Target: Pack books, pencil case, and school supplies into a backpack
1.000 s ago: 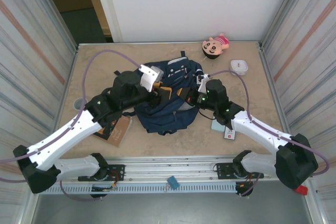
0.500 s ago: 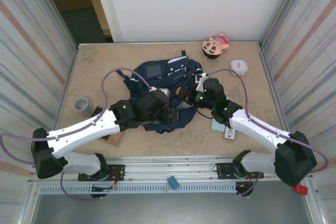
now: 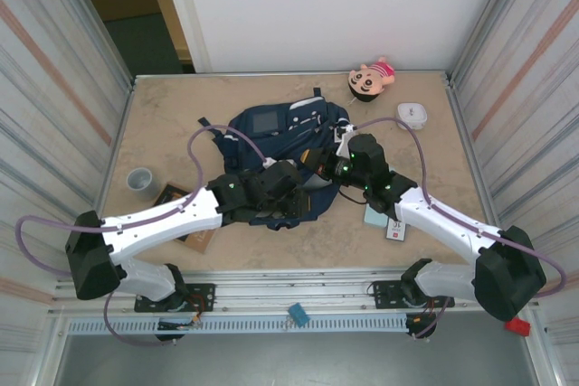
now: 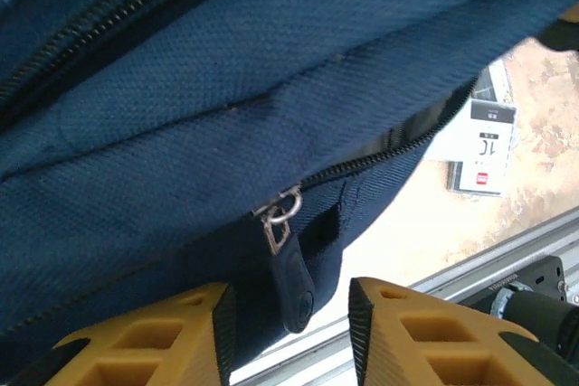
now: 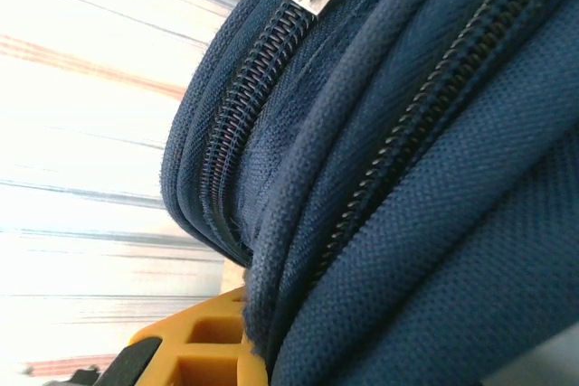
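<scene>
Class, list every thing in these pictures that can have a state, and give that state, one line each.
Backpack: lying on the table.
Left gripper: open, fingers either side of the zip pull.
Right gripper: shut on the Backpack's edge.
Book: on the table, unpacked.
Pencil case: on the table, unpacked.
Supply pack: on the table, unpacked.
Cup: upright.
</scene>
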You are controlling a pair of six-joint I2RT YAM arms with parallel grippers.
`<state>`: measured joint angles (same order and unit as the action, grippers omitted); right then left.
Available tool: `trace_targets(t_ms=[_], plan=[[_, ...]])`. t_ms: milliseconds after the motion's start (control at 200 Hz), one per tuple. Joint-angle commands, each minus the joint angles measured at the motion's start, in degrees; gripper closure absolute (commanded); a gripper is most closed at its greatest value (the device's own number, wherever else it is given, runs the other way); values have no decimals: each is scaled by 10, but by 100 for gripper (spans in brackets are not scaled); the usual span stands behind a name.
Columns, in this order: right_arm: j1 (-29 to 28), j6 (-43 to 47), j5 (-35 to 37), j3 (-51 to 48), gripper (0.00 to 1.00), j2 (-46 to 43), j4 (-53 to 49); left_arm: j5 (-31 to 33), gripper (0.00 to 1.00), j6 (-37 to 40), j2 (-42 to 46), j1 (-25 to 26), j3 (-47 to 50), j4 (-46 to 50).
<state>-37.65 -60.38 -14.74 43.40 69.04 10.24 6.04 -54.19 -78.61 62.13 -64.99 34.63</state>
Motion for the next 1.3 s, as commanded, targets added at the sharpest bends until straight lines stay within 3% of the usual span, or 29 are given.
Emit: trace_targets(t_ms=[0, 85, 296, 441, 516, 666, 817, 907, 997, 1102, 1298], plan=[[-6, 25, 15, 37, 100, -8, 50, 32, 65, -23, -3, 3, 9, -10], [-6, 26, 11, 39, 100, -8, 49, 49, 71, -26, -2, 3, 14, -18], [-1, 39, 10, 33, 100, -16, 18, 68, 100, -9, 6, 0, 22, -35], [45, 53, -27, 22, 98, -28, -9, 22, 100, 31, 41, -24, 62, -89], [85, 45, -83, 16, 87, -25, -8, -35, 100, 48, 62, -38, 106, -164], [91, -32, -148, -8, 48, -1, 76, -76, 100, 62, 66, -41, 136, -263], [52, -104, -97, -43, 42, 24, 146, -91, 100, 70, 58, -41, 135, -291], [40, -114, -81, -45, 47, 42, 161, -95, 100, 74, 64, -42, 143, -302], [47, -99, -85, -38, 72, 46, 145, -79, 100, 83, 77, -41, 148, -283], [86, -51, -126, -21, 90, 34, 99, -48, 100, 89, 100, -54, 158, -225], [189, 68, -275, 60, 94, 29, -67, -28, 100, 118, 162, -102, 211, -180]])
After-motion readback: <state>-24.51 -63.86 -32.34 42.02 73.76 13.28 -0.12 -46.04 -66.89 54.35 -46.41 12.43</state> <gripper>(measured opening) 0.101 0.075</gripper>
